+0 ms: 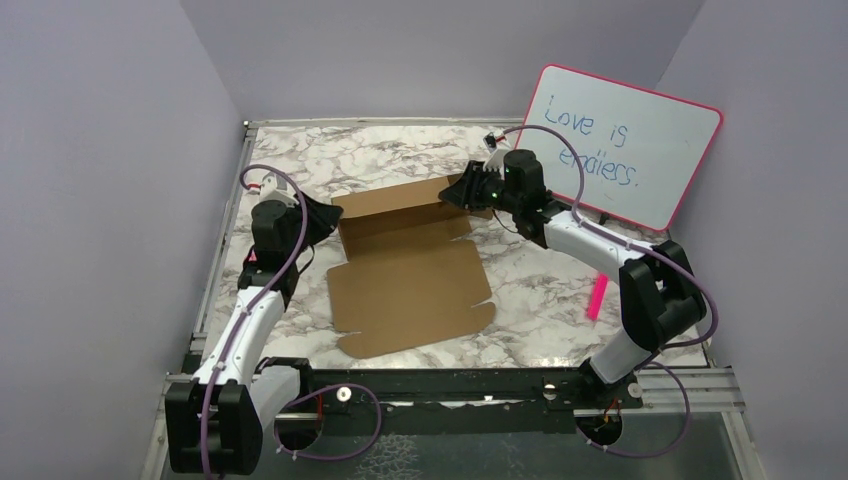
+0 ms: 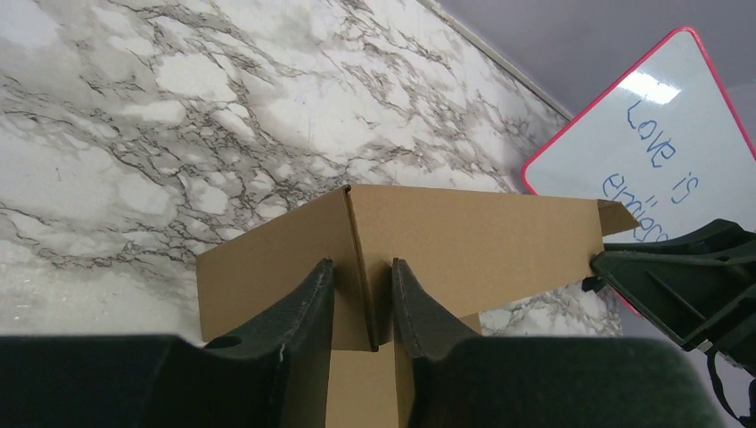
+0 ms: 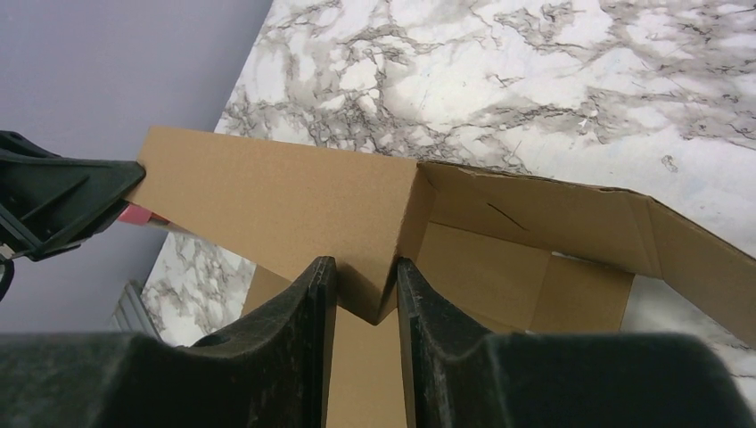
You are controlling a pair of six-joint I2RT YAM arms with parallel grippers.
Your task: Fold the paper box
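Observation:
The paper box [image 1: 410, 285] is plain brown cardboard lying mid-table, its near panel flat and its far wall [image 1: 395, 200] raised between the two grippers. My left gripper [image 1: 328, 215] is at the wall's left end. In the left wrist view the gripper [image 2: 361, 294] is shut on the folded corner of the box [image 2: 464, 236]. My right gripper [image 1: 462, 190] is at the wall's right end. In the right wrist view the gripper [image 3: 364, 285] is shut on the other corner of the box [image 3: 285, 201], with side flaps [image 3: 571, 218] standing beyond it.
A pink-rimmed whiteboard [image 1: 625, 150] with blue writing leans at the back right and also shows in the left wrist view [image 2: 660, 169]. A pink marker [image 1: 598, 297] lies on the marble table [image 1: 560, 290] right of the box. Purple walls close in both sides.

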